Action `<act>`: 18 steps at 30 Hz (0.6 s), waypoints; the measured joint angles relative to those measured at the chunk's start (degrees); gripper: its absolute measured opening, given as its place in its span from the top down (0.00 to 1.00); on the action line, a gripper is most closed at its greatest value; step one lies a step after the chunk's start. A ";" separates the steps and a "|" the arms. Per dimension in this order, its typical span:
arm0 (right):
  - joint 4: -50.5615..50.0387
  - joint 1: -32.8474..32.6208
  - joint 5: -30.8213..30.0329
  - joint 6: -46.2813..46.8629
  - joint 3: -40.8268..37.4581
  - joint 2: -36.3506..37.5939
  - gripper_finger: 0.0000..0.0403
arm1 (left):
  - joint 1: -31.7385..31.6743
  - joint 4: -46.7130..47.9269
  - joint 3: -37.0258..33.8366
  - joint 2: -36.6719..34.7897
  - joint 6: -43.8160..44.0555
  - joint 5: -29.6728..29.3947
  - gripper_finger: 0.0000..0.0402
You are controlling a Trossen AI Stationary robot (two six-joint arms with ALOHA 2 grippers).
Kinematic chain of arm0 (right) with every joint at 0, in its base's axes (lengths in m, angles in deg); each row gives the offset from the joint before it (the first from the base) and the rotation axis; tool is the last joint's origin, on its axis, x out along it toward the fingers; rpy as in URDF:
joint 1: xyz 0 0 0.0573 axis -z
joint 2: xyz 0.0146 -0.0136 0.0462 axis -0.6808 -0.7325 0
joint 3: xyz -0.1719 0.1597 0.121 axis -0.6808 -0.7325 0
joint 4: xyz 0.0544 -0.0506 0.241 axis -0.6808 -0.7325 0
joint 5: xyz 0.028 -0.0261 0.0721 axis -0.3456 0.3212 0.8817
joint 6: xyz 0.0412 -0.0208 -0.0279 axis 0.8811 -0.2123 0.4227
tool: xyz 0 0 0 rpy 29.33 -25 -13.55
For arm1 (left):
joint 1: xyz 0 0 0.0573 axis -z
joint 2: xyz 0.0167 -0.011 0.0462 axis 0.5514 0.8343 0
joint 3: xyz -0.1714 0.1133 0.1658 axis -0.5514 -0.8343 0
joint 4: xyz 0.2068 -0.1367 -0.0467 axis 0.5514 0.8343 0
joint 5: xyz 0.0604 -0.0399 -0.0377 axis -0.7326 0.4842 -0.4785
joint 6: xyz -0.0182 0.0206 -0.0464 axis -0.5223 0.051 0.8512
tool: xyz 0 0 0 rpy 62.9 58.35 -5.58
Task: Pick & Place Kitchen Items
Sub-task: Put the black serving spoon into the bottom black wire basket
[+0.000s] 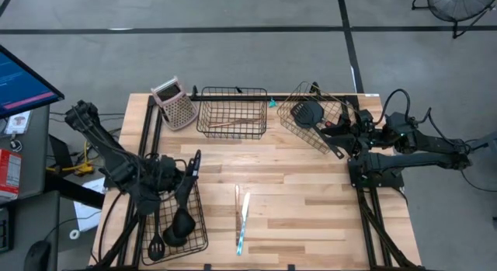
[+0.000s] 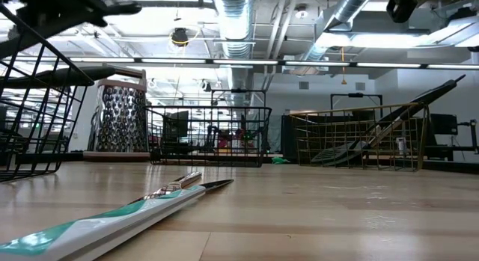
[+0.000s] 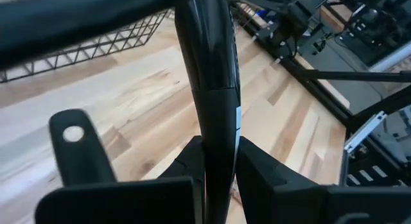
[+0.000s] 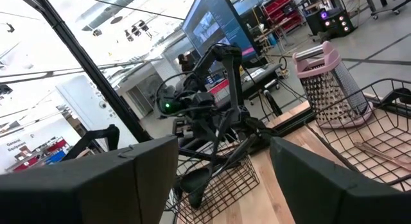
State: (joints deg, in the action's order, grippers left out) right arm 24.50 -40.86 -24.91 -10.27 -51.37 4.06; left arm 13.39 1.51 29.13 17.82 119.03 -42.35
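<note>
My left gripper (image 1: 185, 178) is shut on a long black utensil (image 1: 183, 201) above the black wire basket (image 1: 198, 240) at the table's near left. That basket holds a black slotted spoon (image 1: 155, 246). Whether the held utensil's rounded head (image 1: 177, 228) touches the basket, I cannot tell. My right gripper (image 4: 221, 179) waits open at the far right, beside the tilted gold wire basket (image 1: 295, 96), which holds a black spatula (image 1: 308, 112). A silvery utensil (image 1: 238, 209) and a teal-and-white handled one (image 1: 244, 224) lie flat on the wood. My left gripper pinches the black utensil's glossy handle (image 3: 217, 131) between its two fingers (image 3: 260, 169). The fingers lie across the handle, coming from the table's left and slanting down. The handle's free end (image 1: 197, 156) points toward the far edge; the head lies toward the near edge, over the basket.
A black wire basket (image 1: 231, 92) at the far middle holds a wooden-handled utensil (image 1: 233, 122). A pink-topped metal grater (image 1: 175, 104) stands left of it. Another handle with a hole (image 3: 72, 134) shows beside my left fingers. Bare wood lies between the baskets.
</note>
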 joint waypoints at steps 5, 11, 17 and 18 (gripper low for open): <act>0.00 -0.02 -0.02 0.00 0.00 0.00 0.39 | -0.02 0.01 -2.11 0.00 1.37 0.73 0.88; 0.00 -0.02 -0.02 0.00 0.00 0.00 0.39 | -0.02 -0.02 -2.58 -0.33 1.36 5.76 0.73; 0.02 -0.02 -0.02 0.00 0.00 0.00 0.39 | -0.02 -0.10 -2.57 -3.42 1.15 9.82 0.54; 0.02 -0.02 -0.02 -0.02 0.00 0.00 0.39 | -0.04 -0.08 -2.58 -4.35 1.15 10.30 0.52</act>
State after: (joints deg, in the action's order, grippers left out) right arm 24.52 -40.89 -24.93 -10.30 -51.37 4.06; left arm 13.35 1.42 26.55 13.47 120.18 -32.05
